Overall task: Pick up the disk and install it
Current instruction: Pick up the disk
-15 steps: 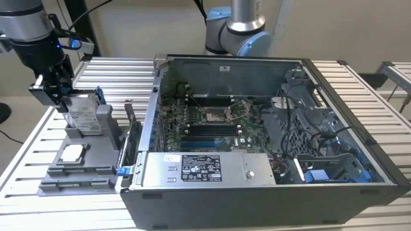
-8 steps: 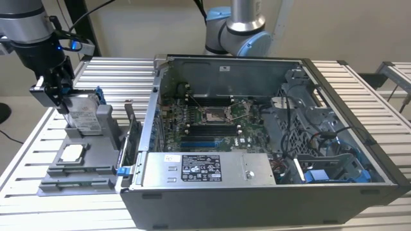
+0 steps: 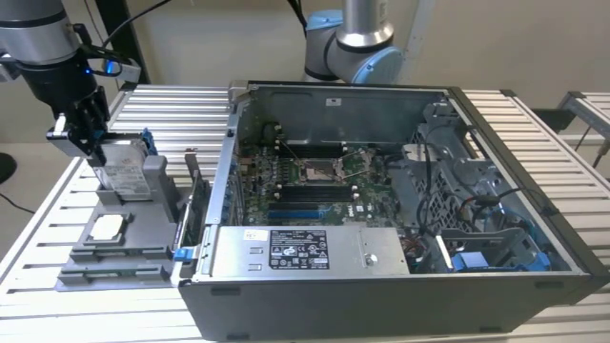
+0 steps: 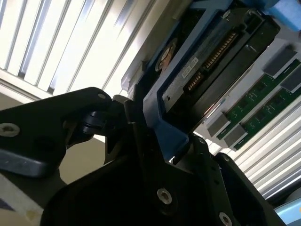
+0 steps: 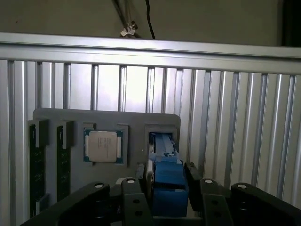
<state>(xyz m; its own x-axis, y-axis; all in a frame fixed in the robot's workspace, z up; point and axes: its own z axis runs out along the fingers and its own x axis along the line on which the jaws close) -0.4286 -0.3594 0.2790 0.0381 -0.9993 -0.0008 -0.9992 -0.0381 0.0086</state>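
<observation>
Clamping the disk point(image 3: 126, 175) by its upper edge, the gripper point(image 3: 96, 146) hangs over a grey tray point(image 3: 124, 268) at the exterior view's left, its jaws closed on the blue frame. The disk stands upright with its white label turned toward the exterior camera. Its lower end is down at the tray's rear slot; whether it sits fully home there or is raised a little I cannot tell. In the first wrist view the black fingers point(image 5: 133, 200) press either side of the blue frame, and beyond them the frame's rails run down into the slot's dark opening. In the second wrist view the disk's connector edge and dark underside show, with the blue frame pinched between the jaws.

A silver chip point(image 3: 108, 226) lies flat in its own pocket of the tray, near the disk but not touching it. Green memory sticks point(image 5: 36, 162) lie in slots on the far side of the chip from the disk. The tray rests on a slatted metal table point(image 3: 38, 214), just beside an open case point(image 3: 401, 93) that lies on its side toward the exterior view's right, board facing up. The disk is outside the case
</observation>
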